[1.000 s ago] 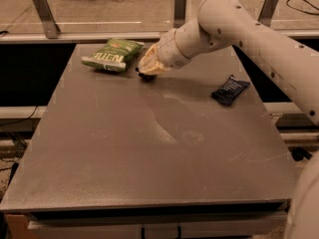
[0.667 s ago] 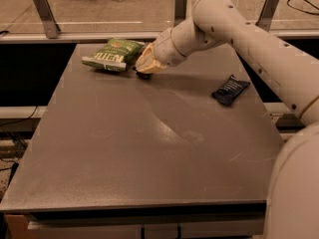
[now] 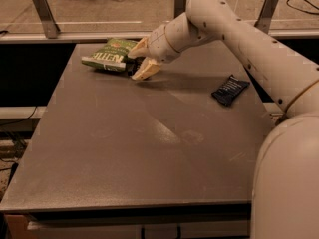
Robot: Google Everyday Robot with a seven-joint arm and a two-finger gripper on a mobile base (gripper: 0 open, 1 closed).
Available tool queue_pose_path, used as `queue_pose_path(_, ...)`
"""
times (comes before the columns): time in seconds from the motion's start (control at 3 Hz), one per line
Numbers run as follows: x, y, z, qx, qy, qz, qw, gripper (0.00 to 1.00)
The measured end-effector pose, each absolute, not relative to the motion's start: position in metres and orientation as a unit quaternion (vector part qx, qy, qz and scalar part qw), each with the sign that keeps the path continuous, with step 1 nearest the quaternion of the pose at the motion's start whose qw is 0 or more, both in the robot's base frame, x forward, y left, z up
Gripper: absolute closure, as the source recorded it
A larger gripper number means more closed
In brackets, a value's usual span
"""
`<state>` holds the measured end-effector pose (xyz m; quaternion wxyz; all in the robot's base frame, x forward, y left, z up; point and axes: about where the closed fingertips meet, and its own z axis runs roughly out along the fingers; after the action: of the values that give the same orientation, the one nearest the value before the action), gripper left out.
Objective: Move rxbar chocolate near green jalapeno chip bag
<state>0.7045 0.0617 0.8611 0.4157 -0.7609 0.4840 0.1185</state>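
The green jalapeno chip bag (image 3: 110,55) lies at the table's far left, with its white lettered band facing me. My gripper (image 3: 139,61) sits right beside the bag's right end, low over the table. Its cream fingers (image 3: 145,70) are wide open around a dark thing, which shows between them. This looks like the rxbar chocolate. My arm (image 3: 234,29) reaches in from the right.
A short, dark, crinkled packet (image 3: 230,89) lies near the right edge of the grey table (image 3: 149,148). A rail with metal posts (image 3: 45,14) runs behind the table's far edge. My robot body (image 3: 289,183) fills the lower right.
My gripper has shifted slightly left, closer to the right end of the chip bag. The bag and the dark packet have not moved.
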Motion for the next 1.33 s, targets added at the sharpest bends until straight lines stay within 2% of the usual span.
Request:
queue_pose_path(0.33, 0.704, 0.066, 0.865, -0.765, 0.477, 0.121, 0.416, 0.0)
queue_pose_path(0.67, 0.7, 0.058, 0.876, -0.76, 0.476, 0.123, 0.426, 0.0)
queue_pose_path(1.0, 0.693, 0.018, 0.896, -0.728, 0.492, 0.137, 0.458, 0.0)
queue_pose_path(1.33, 0.675, -0.051, 0.935, -0.674, 0.512, 0.143, 0.513, 0.0)
